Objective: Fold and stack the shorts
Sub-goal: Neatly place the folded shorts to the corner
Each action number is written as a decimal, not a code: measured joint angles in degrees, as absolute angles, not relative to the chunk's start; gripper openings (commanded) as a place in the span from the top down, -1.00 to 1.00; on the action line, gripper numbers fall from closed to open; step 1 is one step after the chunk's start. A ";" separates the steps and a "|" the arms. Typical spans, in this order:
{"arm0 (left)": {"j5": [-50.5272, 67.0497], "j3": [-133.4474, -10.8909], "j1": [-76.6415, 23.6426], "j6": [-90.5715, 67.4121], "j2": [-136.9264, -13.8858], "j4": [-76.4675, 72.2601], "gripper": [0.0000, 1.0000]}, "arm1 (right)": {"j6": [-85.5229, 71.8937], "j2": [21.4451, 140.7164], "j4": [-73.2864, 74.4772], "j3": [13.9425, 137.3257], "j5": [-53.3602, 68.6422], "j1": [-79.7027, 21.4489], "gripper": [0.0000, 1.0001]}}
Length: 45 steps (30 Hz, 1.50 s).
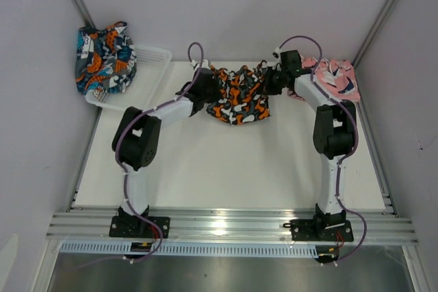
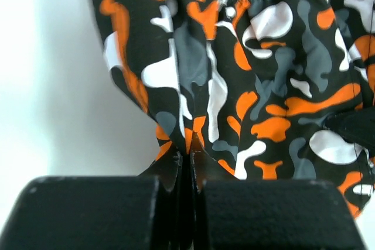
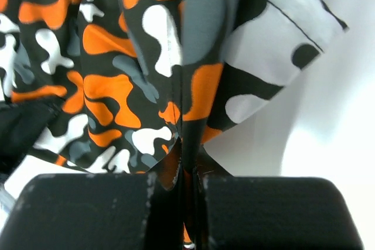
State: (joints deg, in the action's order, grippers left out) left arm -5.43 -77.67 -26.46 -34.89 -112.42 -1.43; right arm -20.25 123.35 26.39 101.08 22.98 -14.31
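The black shorts with orange-white blotches (image 1: 238, 94) hang stretched between my two grippers at the far middle of the table. My left gripper (image 1: 203, 81) is shut on their left edge; its wrist view shows the cloth (image 2: 263, 80) pinched between the jaws (image 2: 188, 162). My right gripper (image 1: 276, 78) is shut on their right edge; its wrist view shows the cloth (image 3: 129, 74) pinched there too (image 3: 188, 165). The pink shorts (image 1: 335, 76) lie at the far right, behind the right arm. The teal-navy shorts (image 1: 102, 58) lie bunched in the basket's far left end.
A white mesh basket (image 1: 152, 61) stands at the far left, partly off the table. Grey walls close in on both sides. The white tabletop (image 1: 233, 169) stretches between the arms and the near rail.
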 measured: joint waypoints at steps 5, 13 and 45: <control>-5.34 -93.14 -28.93 -35.20 -123.09 -2.09 1.00 | -19.51 128.29 28.34 111.61 23.77 -8.03 1.00; -1.19 -115.92 -31.77 -38.50 -140.38 -8.80 1.00 | -20.56 134.19 28.84 119.87 26.87 0.54 1.00; -19.97 -142.28 -46.02 -52.45 -165.86 -45.39 1.00 | -31.07 133.53 19.42 120.79 31.44 19.81 1.00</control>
